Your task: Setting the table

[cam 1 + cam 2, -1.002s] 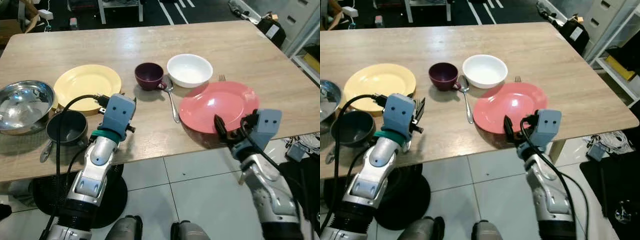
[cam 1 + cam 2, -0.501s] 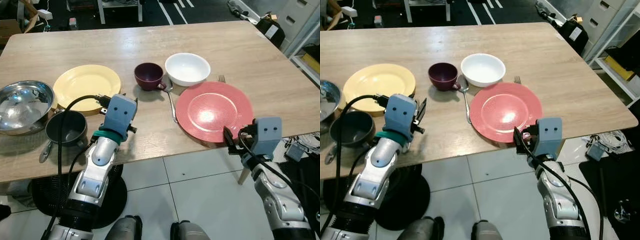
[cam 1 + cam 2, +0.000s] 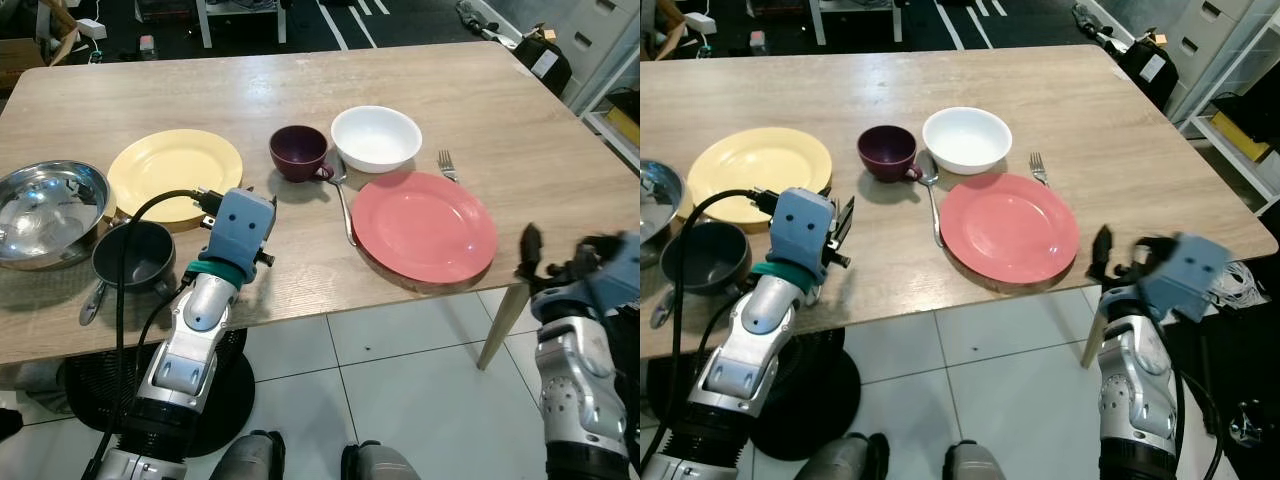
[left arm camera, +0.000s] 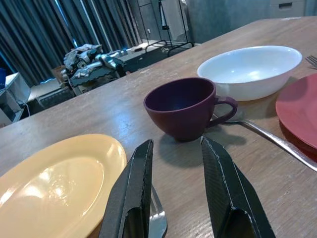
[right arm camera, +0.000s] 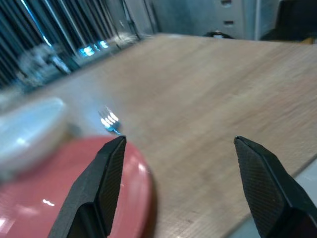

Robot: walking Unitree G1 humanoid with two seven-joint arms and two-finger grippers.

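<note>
On the wood table [image 3: 520, 110] you can see a red plate [image 3: 424, 226] lying flat near the front edge, on the right side. Your right gripper [image 3: 548, 262] hangs past the table edge, to the right of the plate and apart from it. Its two black fingers [image 5: 101, 188] are spread wide and hold nothing; this view is a bit blurred.

Just left of the plate lies a spoon [image 3: 345, 207]. Its long side runs from near to far, with the round end far, beside the purple cup [image 3: 298, 151]. The cup handle points right, toward the spoon. A white bowl [image 3: 376, 138] sits right of the cup, just behind the plate. A fork [image 3: 447, 165] lies at the far right of the plate, with its prongs pointing far; the plate hides its handle.

Your left gripper [image 4: 176, 193] is low over the table, near the front edge, pointing at the cup. Its fingers are a little apart and hold nothing. To its left is a yellow plate [image 3: 175, 172], then a dark bowl [image 3: 133, 255] near the edge and a shiny metal bowl [image 3: 48, 210] far left.
</note>
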